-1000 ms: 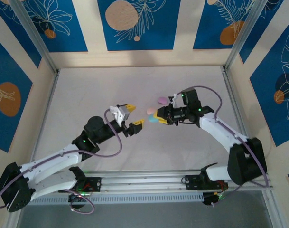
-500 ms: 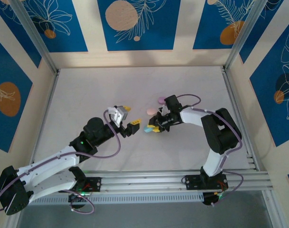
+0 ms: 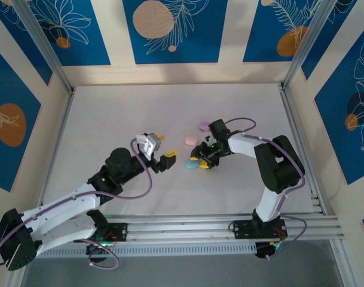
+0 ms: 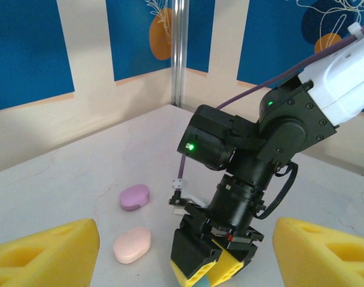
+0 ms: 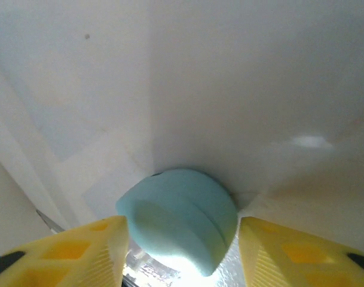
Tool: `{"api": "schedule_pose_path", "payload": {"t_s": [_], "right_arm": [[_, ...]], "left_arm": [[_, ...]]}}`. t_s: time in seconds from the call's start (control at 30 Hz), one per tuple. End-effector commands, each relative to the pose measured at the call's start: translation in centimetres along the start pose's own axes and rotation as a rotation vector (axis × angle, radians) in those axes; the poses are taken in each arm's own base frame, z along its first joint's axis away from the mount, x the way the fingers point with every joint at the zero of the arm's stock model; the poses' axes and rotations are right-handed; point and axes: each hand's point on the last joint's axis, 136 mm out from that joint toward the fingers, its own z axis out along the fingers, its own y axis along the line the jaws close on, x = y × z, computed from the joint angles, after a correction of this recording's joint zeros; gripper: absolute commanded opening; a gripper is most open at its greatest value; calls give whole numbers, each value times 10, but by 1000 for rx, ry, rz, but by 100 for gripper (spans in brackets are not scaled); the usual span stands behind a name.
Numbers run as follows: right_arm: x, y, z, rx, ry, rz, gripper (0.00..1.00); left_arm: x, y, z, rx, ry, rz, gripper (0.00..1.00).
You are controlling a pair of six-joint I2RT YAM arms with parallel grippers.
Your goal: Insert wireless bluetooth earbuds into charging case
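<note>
While the light blue charging case (image 5: 179,218) lies apparently closed on the surface (image 3: 110,119), near the pink case (image 4: 132,244) and the purple case (image 4: 135,197), no earbud can be made out, so insertion looks already done. The right fingers (image 5: 92,251) stand apart, one just beside each flank of the blue case. The left fingers (image 4: 44,251) are spread wide and empty nearby.

From above I saw the table (image 3: 110,113) evenly lit, shadows soft; my left wrist view was sharp; my right wrist view was blurred up close, a white glare under the blue case (image 5: 182,221).
</note>
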Motion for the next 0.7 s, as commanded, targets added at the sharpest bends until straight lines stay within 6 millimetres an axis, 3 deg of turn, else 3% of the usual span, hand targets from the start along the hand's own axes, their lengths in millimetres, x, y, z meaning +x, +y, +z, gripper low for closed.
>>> {"api": "schedule_pose_path", "payload": {"t_s": [0.0, 0.17, 0.27, 0.43, 0.5, 0.57, 0.67], "right_arm": [[2, -6, -19, 50, -36, -6, 57], [-5, -12, -57, 133, -169, -37, 70], [-16, -8, -105, 201, -364, -106, 71], [-48, -27, -212, 447, -886, -205, 71], [-62, -32, -235, 523, -1063, -323, 72], [-74, -37, -242, 566, -1170, -453, 77], [-88, -59, -223, 563, -1141, -594, 78]], "left_arm": [[2, 0, -1, -12, 0, 20, 76], [7, 8, -2, -57, 23, 23, 77], [15, 25, -5, -154, 61, 31, 80], [41, 83, -24, -441, 179, 54, 91], [52, 112, -36, -544, 215, 27, 93], [66, 142, -52, -644, 238, -21, 96], [84, 186, -80, -806, 269, -61, 100]]}}
